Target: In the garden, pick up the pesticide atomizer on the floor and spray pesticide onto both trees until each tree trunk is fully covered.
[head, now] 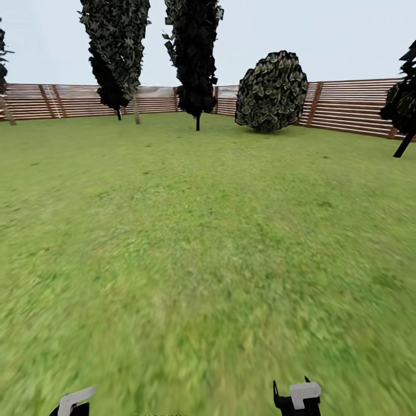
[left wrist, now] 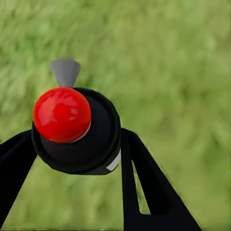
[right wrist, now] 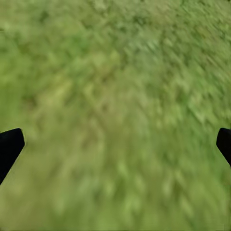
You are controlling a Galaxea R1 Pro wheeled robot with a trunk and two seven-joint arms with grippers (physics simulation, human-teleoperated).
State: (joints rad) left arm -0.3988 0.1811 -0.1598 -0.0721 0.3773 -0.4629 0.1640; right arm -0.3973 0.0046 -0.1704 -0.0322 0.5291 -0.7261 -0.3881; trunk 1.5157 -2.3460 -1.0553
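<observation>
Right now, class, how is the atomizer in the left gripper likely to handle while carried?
The pesticide atomizer looks hard and rigid, so it likely won't flex. Its round, smooth body could twist or slip within the left gripper. It seems small, so probably light.

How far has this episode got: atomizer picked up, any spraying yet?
Pickup looks done: the left gripper is shut on a dark atomizer with a red top. In hand: crossing the grass toward the fence. Left: both trunks; no thick grey-brown trunk is close yet. Right gripper hangs open.

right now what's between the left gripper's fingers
The pesticide atomizer, black with a red top, sits between the left fingers, seen in the left wrist view.
</observation>
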